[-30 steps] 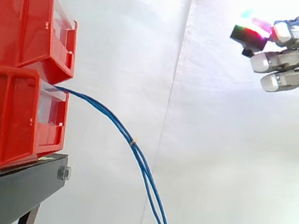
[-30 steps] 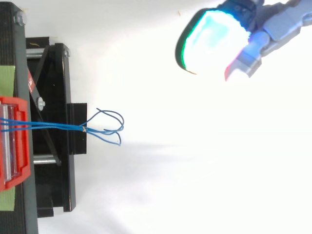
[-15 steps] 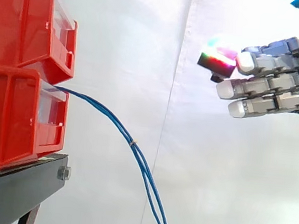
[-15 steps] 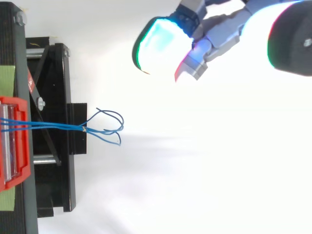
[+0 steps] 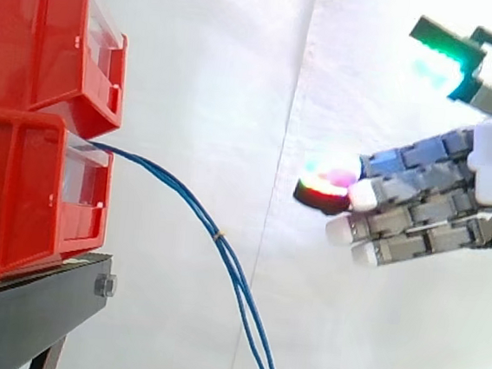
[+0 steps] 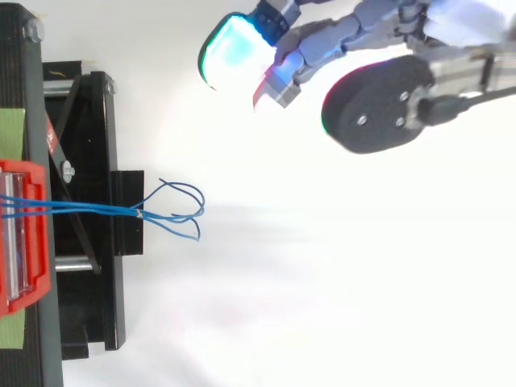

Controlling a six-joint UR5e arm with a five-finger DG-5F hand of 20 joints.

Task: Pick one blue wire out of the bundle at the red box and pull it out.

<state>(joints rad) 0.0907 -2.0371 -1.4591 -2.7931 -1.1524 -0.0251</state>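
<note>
We see the robot's grey hand [image 5: 426,211] with its glowing fingertip pads [image 5: 344,232] coming down and in from the upper right of the side view over the last second. It now sits at about the height of the lower red plastic bin [image 5: 27,194]. Its fingers are straight and spread, pointing toward the bins and holding nothing.

The bundle of thin blue wires [image 5: 193,207] has not stirred. It leaves the lower bin's front, arcs down past a small pale tie [image 5: 219,232] and hangs below the black metal stand [image 5: 24,320].

From above, the hand [image 6: 355,32] has also travelled toward the stand [image 6: 97,161]. It is not yet in line with the wires [image 6: 89,210], whose loose ends curl just beyond the tie [image 6: 140,213].

We judge this to be the approach. The gap is closing but the hand remains well apart from the bundle, so it needs to line up sideways before any single strand can be pinched.
</note>
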